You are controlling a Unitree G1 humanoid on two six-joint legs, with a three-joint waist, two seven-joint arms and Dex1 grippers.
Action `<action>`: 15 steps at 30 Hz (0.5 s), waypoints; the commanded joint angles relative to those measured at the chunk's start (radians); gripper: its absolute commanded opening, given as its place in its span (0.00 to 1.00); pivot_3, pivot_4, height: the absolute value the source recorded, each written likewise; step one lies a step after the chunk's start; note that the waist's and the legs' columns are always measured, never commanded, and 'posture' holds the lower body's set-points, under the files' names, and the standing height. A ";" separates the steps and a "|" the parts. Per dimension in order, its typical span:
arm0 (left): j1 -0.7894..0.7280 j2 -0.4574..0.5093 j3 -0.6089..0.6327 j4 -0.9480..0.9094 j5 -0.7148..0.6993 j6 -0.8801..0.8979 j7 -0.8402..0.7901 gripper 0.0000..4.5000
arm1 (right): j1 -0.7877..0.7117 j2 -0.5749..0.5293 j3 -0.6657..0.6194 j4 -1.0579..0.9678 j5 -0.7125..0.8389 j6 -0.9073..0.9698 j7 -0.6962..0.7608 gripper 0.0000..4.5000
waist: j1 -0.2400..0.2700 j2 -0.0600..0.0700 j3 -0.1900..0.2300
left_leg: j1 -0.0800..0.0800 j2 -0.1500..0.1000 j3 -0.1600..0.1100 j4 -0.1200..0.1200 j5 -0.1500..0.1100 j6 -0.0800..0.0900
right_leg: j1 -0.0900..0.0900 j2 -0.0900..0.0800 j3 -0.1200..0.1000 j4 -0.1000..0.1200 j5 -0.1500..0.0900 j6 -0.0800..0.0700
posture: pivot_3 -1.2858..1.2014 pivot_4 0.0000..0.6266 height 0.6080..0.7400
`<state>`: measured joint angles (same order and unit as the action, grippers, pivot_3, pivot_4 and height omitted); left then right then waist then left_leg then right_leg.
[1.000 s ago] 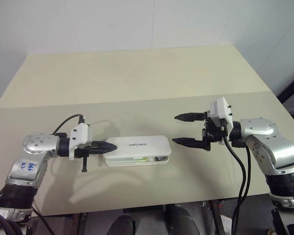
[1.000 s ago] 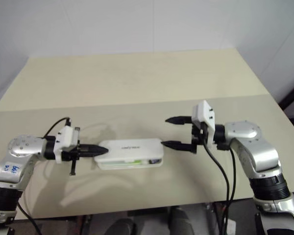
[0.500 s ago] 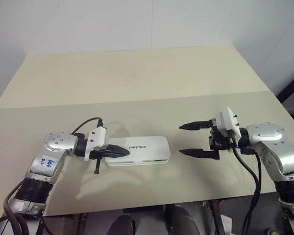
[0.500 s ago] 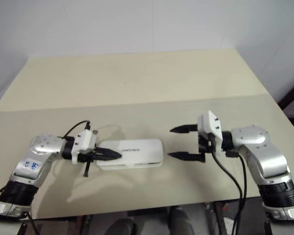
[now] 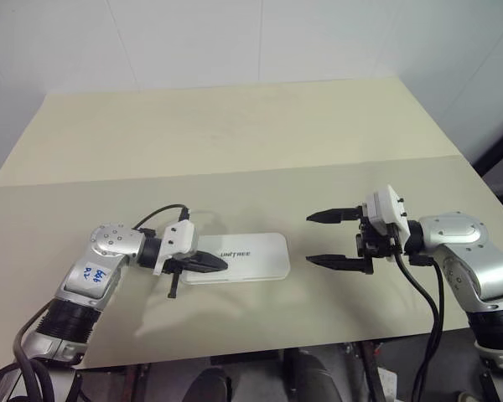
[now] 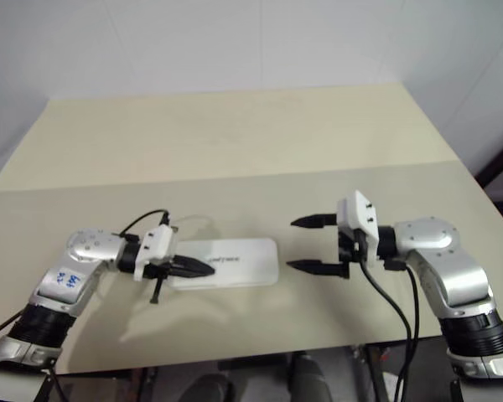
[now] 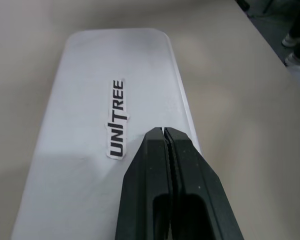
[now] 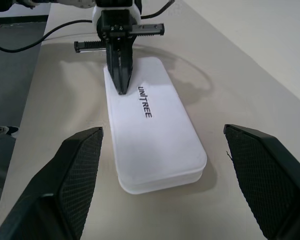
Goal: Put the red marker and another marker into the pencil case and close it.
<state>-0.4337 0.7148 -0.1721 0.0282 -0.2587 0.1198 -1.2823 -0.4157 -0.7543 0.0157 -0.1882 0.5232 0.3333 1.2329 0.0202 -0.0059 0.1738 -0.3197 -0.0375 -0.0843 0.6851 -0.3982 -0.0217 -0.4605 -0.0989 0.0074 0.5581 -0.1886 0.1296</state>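
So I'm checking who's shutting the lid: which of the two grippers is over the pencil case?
The left gripper, its fingers shut over the lid of the pencil case. The right gripper hangs open, off the case's end.

The pencil case (image 5: 239,257) lies with its lid down, so its contents are hidden. In the left wrist view its near end runs off the picture's edge.

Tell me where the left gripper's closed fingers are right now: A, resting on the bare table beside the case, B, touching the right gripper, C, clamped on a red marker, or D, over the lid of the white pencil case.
D: the left gripper, fingers shut and empty, lies over the closed lid of the pencil case near its logo.
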 commanded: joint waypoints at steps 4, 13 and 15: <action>0.012 0.018 -0.008 -0.040 0.022 0.023 0.007 0.00 | -0.021 0.018 -0.016 -0.010 -0.003 -0.017 -0.017 0.91 | 0.000 0.000 0.000 | 0.000 0.000 0.000 0.000 0.000 0.000 | 0.000 0.000 0.000 0.000 0.000 0.000 | 0.52 0.24 1.00; 0.047 -0.013 0.136 -0.165 -0.168 0.183 0.079 0.00 | -0.049 0.042 0.008 0.004 -0.009 -0.009 -0.015 0.91 | 0.000 0.000 0.000 | 0.000 0.000 0.000 0.000 0.000 0.000 | 0.000 0.000 0.000 0.000 0.000 0.000 | 0.52 0.24 1.00; 0.059 -0.002 0.175 -0.200 -0.207 0.214 0.086 0.00 | -0.060 0.046 0.016 0.016 -0.011 -0.013 -0.008 0.91 | -0.001 0.000 0.000 | 0.000 0.000 0.000 0.000 0.000 0.000 | 0.000 0.000 0.000 0.000 0.000 0.000 | 0.52 0.24 1.00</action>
<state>-0.3832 0.6983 -0.0446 -0.1214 -0.4158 0.3127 -1.2038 -0.4587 -0.7136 0.0367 -0.1690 0.5096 0.3310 1.2158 0.0188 -0.0059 0.1738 -0.3199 -0.0372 -0.0844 0.6852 -0.3983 -0.0217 -0.4608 -0.0990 0.0076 0.5582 -0.1886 0.1296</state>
